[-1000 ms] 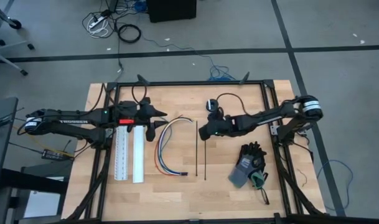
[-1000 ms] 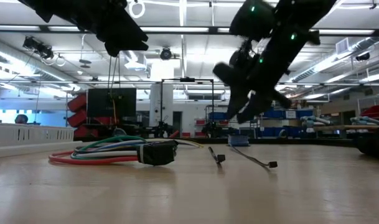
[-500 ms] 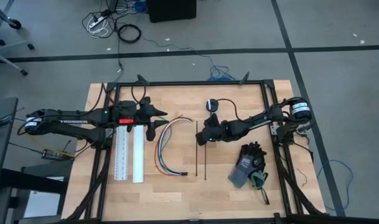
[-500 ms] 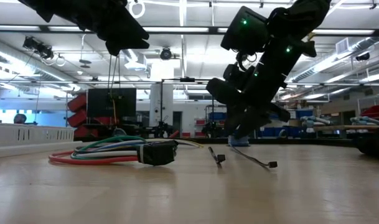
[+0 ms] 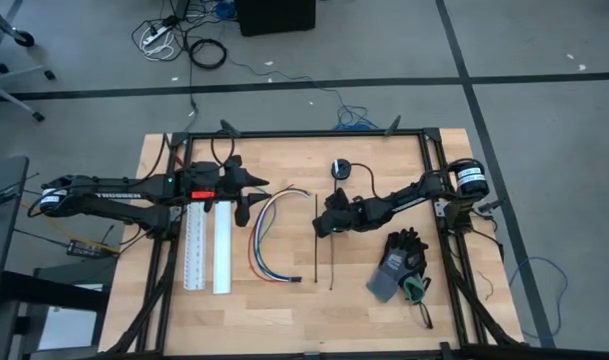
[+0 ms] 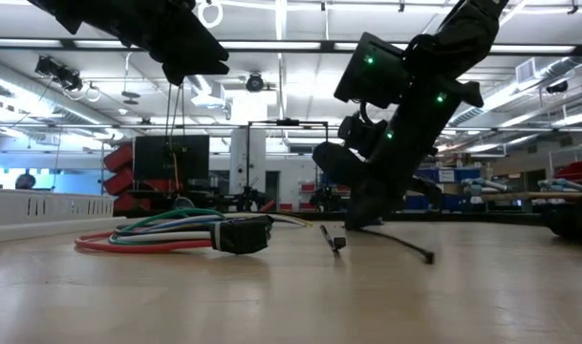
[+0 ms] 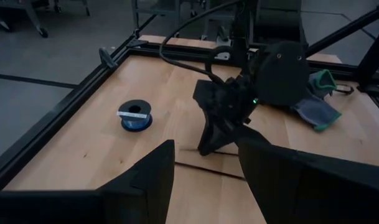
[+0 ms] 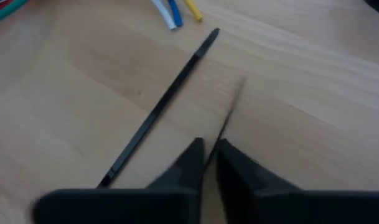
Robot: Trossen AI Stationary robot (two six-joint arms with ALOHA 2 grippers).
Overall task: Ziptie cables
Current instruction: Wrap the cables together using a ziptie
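The right gripper (image 5: 321,230) has dropped to the table centre and pinched shut on the right-hand of the two zipties (image 5: 330,262), lifting its far end. The cables (image 5: 265,236) lie centre-left. The left gripper (image 5: 246,200) hangs half-open; its arm reads "TROSSEN".

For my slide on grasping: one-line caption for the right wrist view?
Right pincer shut on one ziptie, the second ziptie lying free beside it on the table.
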